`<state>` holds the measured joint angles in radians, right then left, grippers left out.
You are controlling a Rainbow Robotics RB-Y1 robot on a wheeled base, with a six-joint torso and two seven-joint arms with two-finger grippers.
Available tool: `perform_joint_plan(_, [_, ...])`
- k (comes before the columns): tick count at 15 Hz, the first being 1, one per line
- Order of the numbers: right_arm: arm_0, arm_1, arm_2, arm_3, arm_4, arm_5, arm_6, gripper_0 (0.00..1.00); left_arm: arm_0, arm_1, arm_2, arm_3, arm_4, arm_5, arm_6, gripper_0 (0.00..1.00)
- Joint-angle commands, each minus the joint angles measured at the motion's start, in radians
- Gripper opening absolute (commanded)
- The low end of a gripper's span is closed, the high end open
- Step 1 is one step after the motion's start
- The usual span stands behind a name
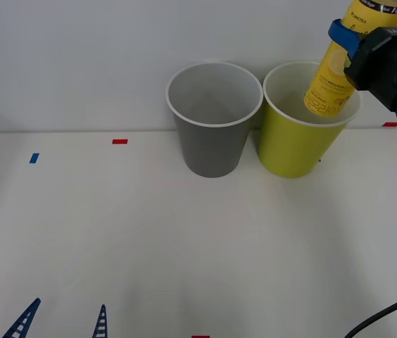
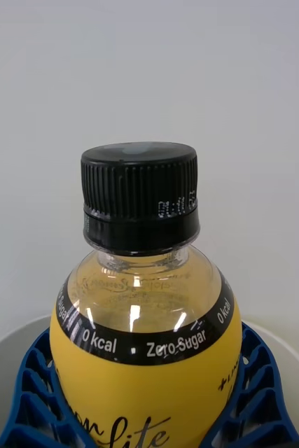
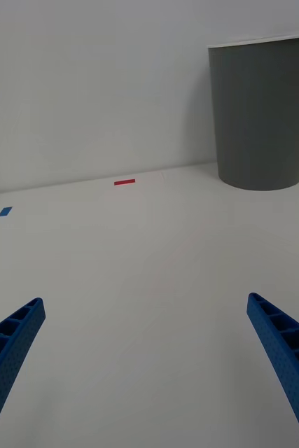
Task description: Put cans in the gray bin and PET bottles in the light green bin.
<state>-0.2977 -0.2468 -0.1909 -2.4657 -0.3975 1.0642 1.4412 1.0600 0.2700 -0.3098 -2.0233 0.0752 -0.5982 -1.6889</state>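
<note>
One PET bottle [image 1: 336,67] sits gripped in our right tool [image 1: 342,35], above the light green bin [image 1: 298,144], unreleased; left tool [image 1: 61,320] open.

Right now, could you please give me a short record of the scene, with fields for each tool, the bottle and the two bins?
right tool: shut on the clear plastic bottle with yellow label and black cap, above the lime bin
bottle: tilted, base still above the bin's rim
round yellow-green bin: on the white table, beside the gray one
round gray bin: nothing visible inside
left tool: open, low over the near table edge
</note>
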Motion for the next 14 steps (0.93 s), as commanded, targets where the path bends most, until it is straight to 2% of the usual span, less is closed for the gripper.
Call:
perform_joint_plan(1, [-0.035,-0.023,0.002,0.111,0.000,-0.110,0.025,0.04,0.000,0.000,0.000,0.000,0.000,0.000,0.000,1.00])
perform_joint_plan(6, [-0.092,-0.037,0.010,0.284,0.003,-0.260,0.038,0.03,0.000,0.000,0.000,0.000,0.000,0.000,0.000,1.00])
perform_joint_plan(9, [-0.104,-0.054,0.054,0.387,0.017,-0.363,0.041,0.03,0.000,0.000,0.000,0.000,0.000,0.000,0.000,1.00])
perform_joint_plan(14, [-0.136,-0.068,0.065,0.470,0.026,-0.392,0.054,0.03,0.000,0.000,0.000,0.000,0.000,0.000,0.000,1.00])
